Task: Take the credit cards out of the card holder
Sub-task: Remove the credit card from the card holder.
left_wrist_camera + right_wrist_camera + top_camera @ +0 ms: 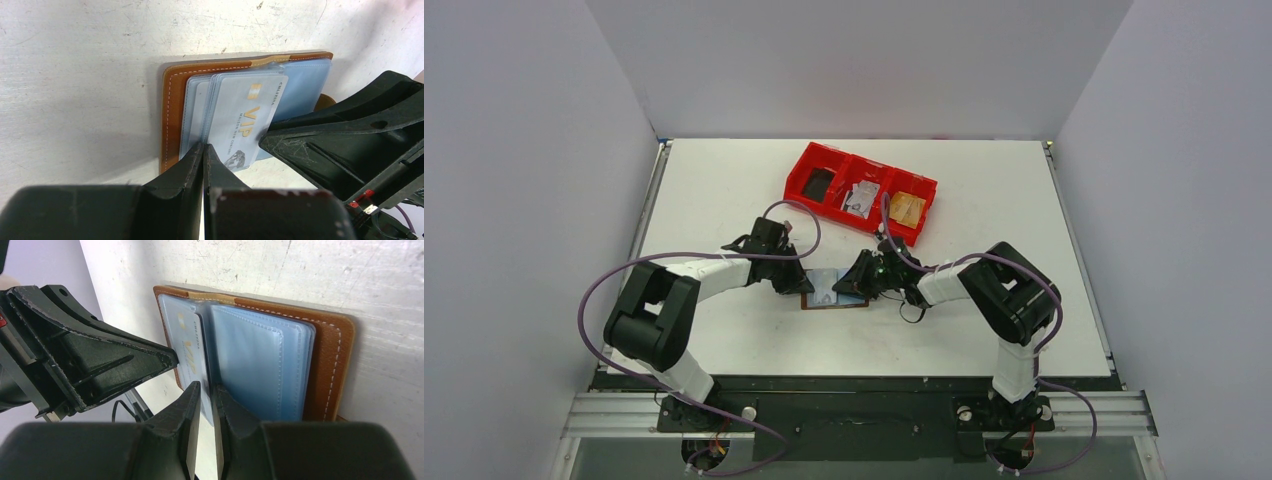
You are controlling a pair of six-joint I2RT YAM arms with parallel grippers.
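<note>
The card holder (834,290), a brown leather wallet, lies open on the table between my two grippers. Its clear blue plastic sleeves (260,360) are fanned out over the leather (172,100). A light blue credit card (245,115) printed VIP sticks partway out of a sleeve towards the near edge. My left gripper (204,149) is shut, its tips pinching the sleeves' edge. My right gripper (206,390) is closed to a narrow gap on that card's edge (190,347). The right gripper's fingers (320,145) fill the right of the left wrist view.
A red three-compartment tray (929,185) stands behind the wallet, holding a dark item, a pale item and a tan flat piece (907,208). Grey walls enclose the table on three sides. Purple cables loop from both arms.
</note>
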